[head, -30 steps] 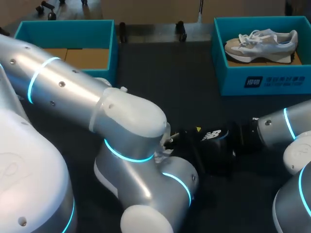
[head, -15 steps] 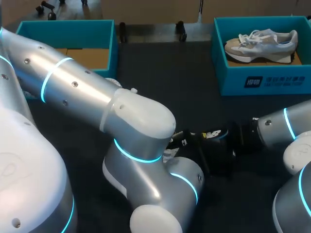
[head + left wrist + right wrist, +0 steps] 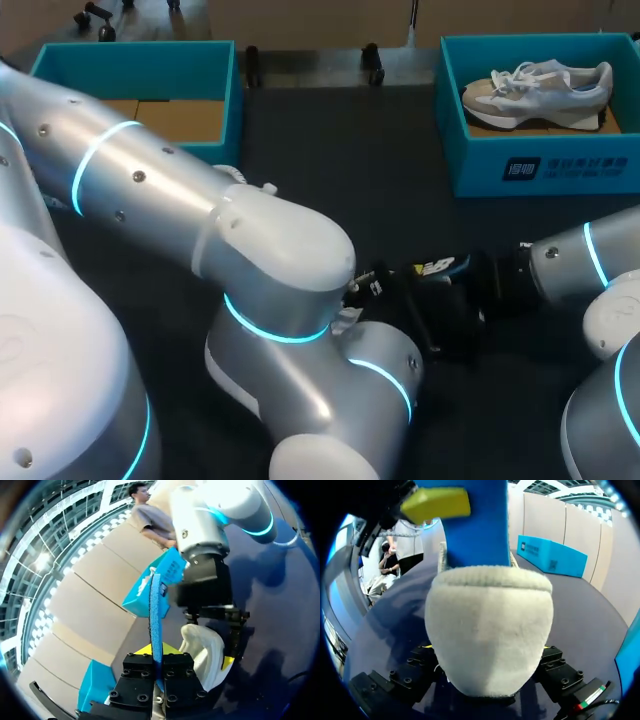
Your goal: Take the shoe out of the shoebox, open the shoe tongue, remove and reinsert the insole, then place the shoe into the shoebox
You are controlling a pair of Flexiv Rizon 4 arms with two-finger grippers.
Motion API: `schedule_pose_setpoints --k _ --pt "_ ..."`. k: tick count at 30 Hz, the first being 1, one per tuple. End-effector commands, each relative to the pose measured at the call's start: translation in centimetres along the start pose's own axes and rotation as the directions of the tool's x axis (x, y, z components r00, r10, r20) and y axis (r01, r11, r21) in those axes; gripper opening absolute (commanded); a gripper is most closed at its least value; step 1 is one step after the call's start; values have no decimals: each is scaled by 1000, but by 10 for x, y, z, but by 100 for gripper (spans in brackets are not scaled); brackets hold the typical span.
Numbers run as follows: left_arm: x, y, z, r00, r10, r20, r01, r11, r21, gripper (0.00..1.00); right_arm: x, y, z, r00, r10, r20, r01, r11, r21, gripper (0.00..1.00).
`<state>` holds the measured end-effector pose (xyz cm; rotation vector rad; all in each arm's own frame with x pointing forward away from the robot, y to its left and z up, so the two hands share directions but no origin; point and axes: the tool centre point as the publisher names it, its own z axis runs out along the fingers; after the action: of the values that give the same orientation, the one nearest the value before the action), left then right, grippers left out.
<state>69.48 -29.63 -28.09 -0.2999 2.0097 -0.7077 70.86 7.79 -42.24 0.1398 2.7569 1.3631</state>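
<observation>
Shoe [image 3: 489,630] update: parked near the middle of the counter [image 3: 330,150], heel clamped from both sides by right tool [image 3: 488,670]. Hasn't really budged over the last second, maybe tipped a hair.

Left tool [image 3: 156,654] pinched tight on insole [image 3: 155,605], holding it edge-up right at the shoe's heel. Compared with a second ago, swung the left arm a bit right toward the shoe, then eased back a touch in the last half second. So basically small wiggling, no big pull.

Can't tell whether that means pulling out or pushing back in. Can't see the insole's lower end either, hidden behind the heel collar, but it's inside the shoe.

Reads as mid insole step either way. Guessing tongue part done and boxing up not started.

Also spotted a second sneaker [image 3: 540,85] lying in the far right box [image 3: 540,165], same spot as before.
</observation>
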Motion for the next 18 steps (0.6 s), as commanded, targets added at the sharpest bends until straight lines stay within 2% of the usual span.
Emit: schedule_pose_setpoints --k 1,8,18 --pt "-9 -6 -8 998 -34 48 29 995 93 0 1 1 1 1000 -1 3 1 1000 3 0" --pt "-18 -28 -10 996 -85 21 82 990 111 0 1 1 1 1000 -1 3 1 1000 3 0" --pt "-38 -73 -13 985 -169 -19 170 977 131 0 1 1 1 1000 -1 3 1 1000 3 0"
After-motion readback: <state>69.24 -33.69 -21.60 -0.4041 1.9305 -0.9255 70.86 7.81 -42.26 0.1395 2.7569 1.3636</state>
